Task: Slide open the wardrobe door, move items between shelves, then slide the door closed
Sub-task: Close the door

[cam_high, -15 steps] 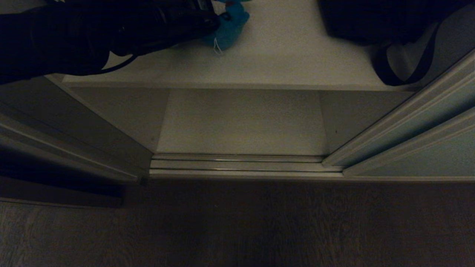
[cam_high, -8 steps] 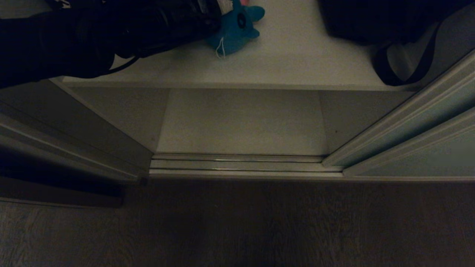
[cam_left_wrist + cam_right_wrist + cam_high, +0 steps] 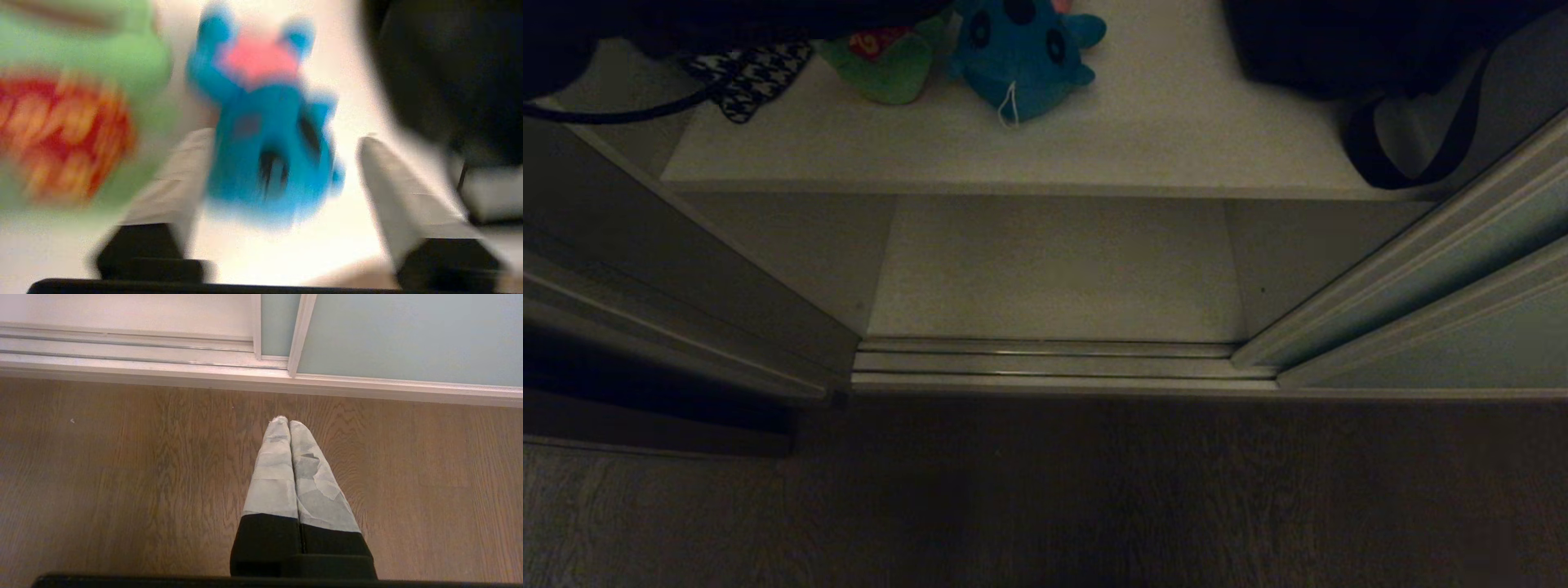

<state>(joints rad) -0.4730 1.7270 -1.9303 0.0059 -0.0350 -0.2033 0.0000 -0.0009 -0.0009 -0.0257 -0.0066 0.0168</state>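
white shelf (image 3: 1143, 139) under a blue plush (image 3: 1021, 57) with pink back, loose between the spread left tool (image 3: 282, 179) fingers

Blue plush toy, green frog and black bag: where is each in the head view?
Blue plush toy (image 3: 1021, 57), head view, on its face.
Green frog (image 3: 894, 65), head view, on its green body.
Black bag (image 3: 1307, 41), head view, on its dark body.

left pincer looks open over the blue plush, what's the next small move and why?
Probably draw the left pincer back out of the wardrobe. Its fingers stand apart around the blue plush creature with the pink back, which lies on the upper white shelf beside the green plush frog, so the placing looks done.
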